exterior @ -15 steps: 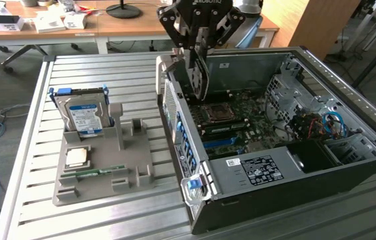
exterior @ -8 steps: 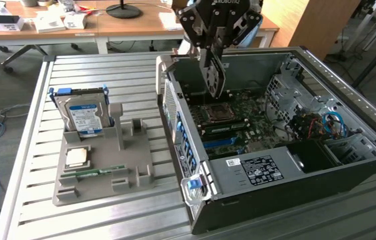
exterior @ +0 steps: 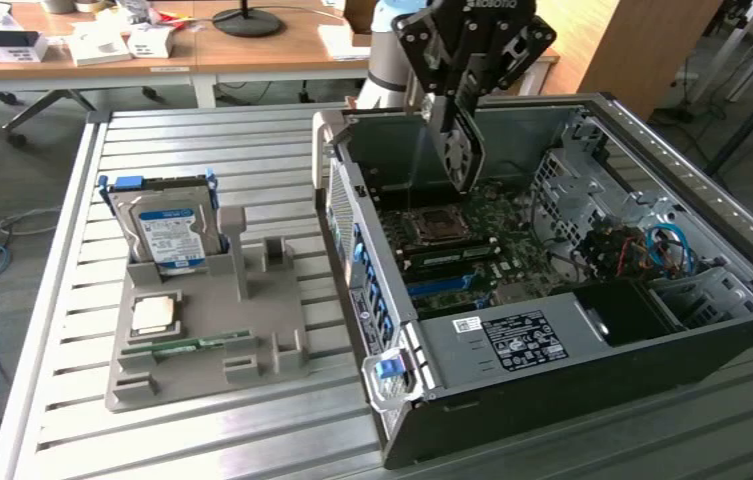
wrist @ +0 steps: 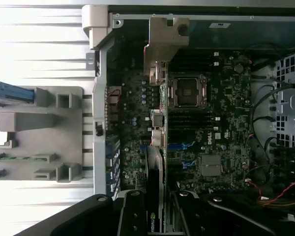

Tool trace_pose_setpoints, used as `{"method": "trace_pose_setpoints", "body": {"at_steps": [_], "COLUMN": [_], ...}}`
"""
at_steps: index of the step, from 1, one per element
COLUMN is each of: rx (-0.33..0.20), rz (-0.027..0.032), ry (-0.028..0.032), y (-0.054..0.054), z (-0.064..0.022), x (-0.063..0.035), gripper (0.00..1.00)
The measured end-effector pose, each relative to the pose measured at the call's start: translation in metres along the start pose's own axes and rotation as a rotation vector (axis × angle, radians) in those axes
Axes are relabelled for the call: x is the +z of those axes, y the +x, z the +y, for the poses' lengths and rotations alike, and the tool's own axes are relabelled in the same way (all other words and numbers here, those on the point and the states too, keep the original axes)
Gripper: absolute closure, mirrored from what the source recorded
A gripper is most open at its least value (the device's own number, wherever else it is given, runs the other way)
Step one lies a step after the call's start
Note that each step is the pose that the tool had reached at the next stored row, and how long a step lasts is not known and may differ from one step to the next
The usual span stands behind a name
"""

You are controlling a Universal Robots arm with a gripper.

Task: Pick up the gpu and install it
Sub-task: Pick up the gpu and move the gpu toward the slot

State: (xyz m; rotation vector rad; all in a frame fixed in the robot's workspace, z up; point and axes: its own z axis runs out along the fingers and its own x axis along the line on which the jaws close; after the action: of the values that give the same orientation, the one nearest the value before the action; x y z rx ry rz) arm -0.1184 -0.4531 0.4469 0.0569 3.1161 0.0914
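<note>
The gpu (exterior: 459,150) is a thin black card that hangs upright, edge down, over the open computer case (exterior: 523,400). My gripper (exterior: 463,105) is shut on its upper edge. The card's lower end hovers well above the motherboard, beside the CPU socket (exterior: 436,225). In the wrist view the gpu (wrist: 157,162) appears edge-on, running from my gripper (wrist: 157,216) to its silvery bracket (wrist: 162,44) near the case's rear wall. Blue expansion slots (wrist: 179,146) lie right beside the card's edge.
A grey parts holder (exterior: 269,340) stands on the slatted table at the exterior view's left. It carries a blue-labelled hard drive (exterior: 169,225), a CPU (exterior: 156,315) and a green RAM stick (exterior: 189,345). Cables (exterior: 663,245) and drive cages fill the case's far side.
</note>
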Motion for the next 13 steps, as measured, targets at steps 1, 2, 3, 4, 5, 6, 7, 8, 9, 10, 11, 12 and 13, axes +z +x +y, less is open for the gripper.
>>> {"method": "trace_pose_setpoints", "body": {"at_steps": [1, 2, 3, 4, 5, 6, 7, 8, 9, 10, 11, 12, 13], "rx": [0.0, 0.0, 0.0, 0.0, 0.0, 0.0, 0.0, 0.0, 0.0, 0.0, 0.0, 0.0, -0.001], "rz": [-0.0001, -0.0001, -0.0001, 0.0, -0.0001, 0.0, 0.0, 0.0, 0.0, 0.0001, 0.0001, 0.0001, 0.0002], "ry": [-0.0003, -0.0006, -0.0008, -0.0011, -0.0014, -0.0017, -0.0019, -0.0022, -0.0024, -0.0029, -0.0035, -0.0047, -0.006], "y": [-0.004, -0.008, -0.012, -0.016, -0.02, -0.024, -0.027, -0.031, -0.034, -0.037, -0.04, -0.043, -0.047], "z": [0.0001, 0.0003, 0.0004, 0.0006, 0.0007, 0.0009, 0.001, 0.0011, 0.0012, 0.0013, 0.0014, 0.0015, 0.0017], "x": [0.0002, 0.0003, 0.0003, 0.0004, 0.0005, 0.0007, 0.0007, 0.0008, 0.0009, 0.0009, 0.001, 0.0011, 0.0011], "gripper": [0.74, 0.74, 0.74, 0.74, 0.74, 0.74, 0.74, 0.74, 0.74, 0.74, 0.74, 0.74, 0.74]}}
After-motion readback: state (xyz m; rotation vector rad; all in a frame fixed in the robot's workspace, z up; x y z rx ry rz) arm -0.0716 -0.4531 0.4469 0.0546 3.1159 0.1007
